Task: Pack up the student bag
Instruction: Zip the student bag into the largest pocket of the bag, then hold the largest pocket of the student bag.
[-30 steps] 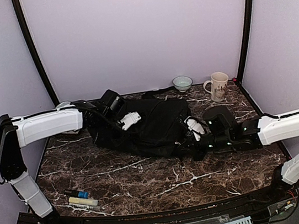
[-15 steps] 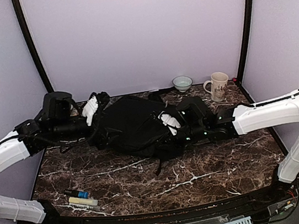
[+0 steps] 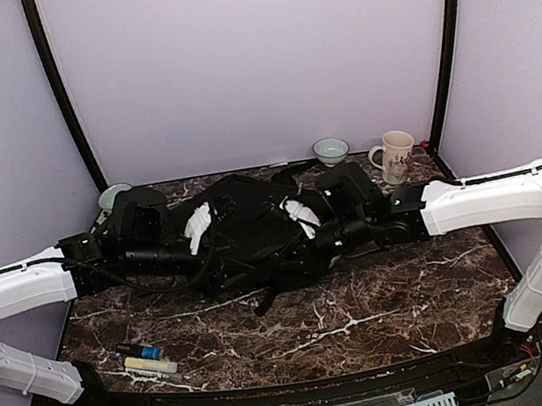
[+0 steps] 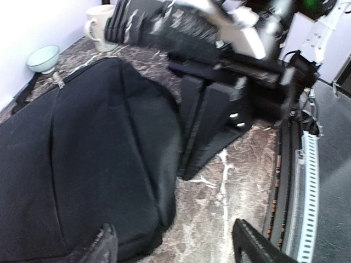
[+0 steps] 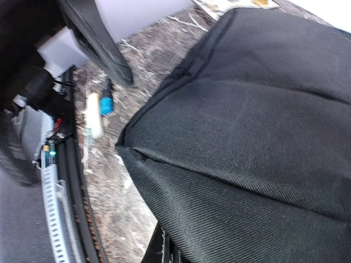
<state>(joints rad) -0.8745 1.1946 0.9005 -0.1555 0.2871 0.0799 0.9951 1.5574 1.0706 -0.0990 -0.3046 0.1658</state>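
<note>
- Top external view: a pale dish sits at the far left of the marble table, partly hidden behind the left arm.
- Near the front left edge lie a blue-capped marker and a white tube, side by side and well apart from everything else.
- The left gripper reaches in from the left and sits at the left end of the bag. In the left wrist view its two fingertips stand wide apart, released. One is over the black fabric and the other over bare marble, with nothing clasped between them.
- The bag lies on the far half of the table at its middle, bunched up between the two grippers. A loose black strap end trails from it toward the near edge.
- The right gripper comes in from the right and rests against the right end of the bag. It is clenched. The right wrist view is filled with woven black fabric, and only a sliver of the fingers shows at the bottom edge, so it cannot be told whether any fabric is pinched.
- A small pale bowl stands by the back wall, just beyond the bag.
- A cream mug stands upright to the right of the bowl, handle to the left.
</note>
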